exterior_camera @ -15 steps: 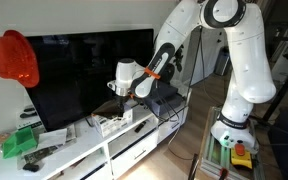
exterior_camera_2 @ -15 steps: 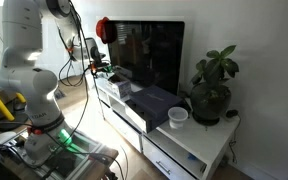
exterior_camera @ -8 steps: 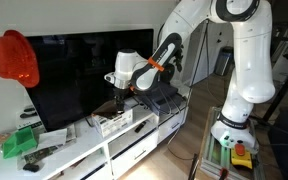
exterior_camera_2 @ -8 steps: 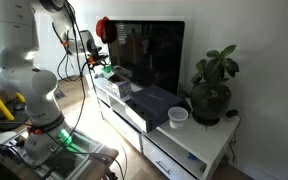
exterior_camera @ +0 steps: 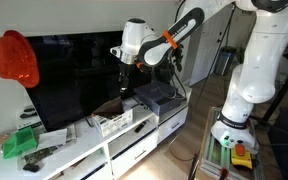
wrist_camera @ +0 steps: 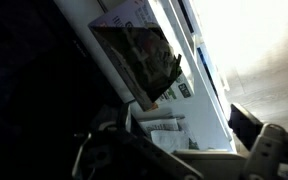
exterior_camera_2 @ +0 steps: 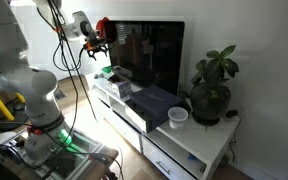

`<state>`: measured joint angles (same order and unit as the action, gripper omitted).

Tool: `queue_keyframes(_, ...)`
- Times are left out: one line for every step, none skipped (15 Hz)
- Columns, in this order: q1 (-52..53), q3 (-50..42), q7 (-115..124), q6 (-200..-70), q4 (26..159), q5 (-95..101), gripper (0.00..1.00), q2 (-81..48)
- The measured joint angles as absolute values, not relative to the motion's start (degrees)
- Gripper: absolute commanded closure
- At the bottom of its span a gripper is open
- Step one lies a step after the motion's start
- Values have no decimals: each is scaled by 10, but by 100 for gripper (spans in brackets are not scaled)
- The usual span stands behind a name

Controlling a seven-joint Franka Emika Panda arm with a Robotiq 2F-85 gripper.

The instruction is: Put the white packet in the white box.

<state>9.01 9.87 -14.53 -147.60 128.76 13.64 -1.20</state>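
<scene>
The white box (exterior_camera: 114,123) stands on the long white cabinet in front of the TV. In the wrist view it (wrist_camera: 212,153) lies below the camera. A whitish flat packet (wrist_camera: 174,138) lies inside it among other paper items. My gripper (exterior_camera: 124,64) hangs well above the box, in front of the TV screen, and also shows in an exterior view (exterior_camera_2: 92,38). In the wrist view its fingers (wrist_camera: 184,150) stand wide apart with nothing between them.
A large black TV (exterior_camera: 84,70) stands right behind the gripper. A dark grey flat-topped box (exterior_camera: 154,95) sits beside the white box. A red cap (exterior_camera: 14,58) hangs by the TV, green items (exterior_camera: 19,143) lie on the cabinet. A plant (exterior_camera_2: 212,85) and white cup (exterior_camera_2: 178,116) stand at the cabinet's end.
My gripper has risen from just over the white box to well above it, in front of the TV. The arm has swung upward with it.
</scene>
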Motion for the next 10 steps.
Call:
queue_keyframes(90,96,-134,-1461,1290,136,0,5)
queue_keyframes(90,95,-125,-1448,1292,134,0,19)
queue_keyframes(90,94,-119,-1433,1295,130,0,31)
queue_keyframes(90,93,-111,-1421,1298,128,0,43)
queue_keyframes(90,93,-101,-1412,1302,128,0,54)
queue_keyframes(90,92,-87,-1405,1306,128,0,64)
queue_keyframes(90,92,-73,-1401,1311,128,0,73)
queue_keyframes(90,92,-58,-1398,1315,131,0,82)
queue_keyframes(89,92,-41,-1396,1321,134,0,89)
queue_keyframes(88,92,-26,-1393,1327,137,0,96)
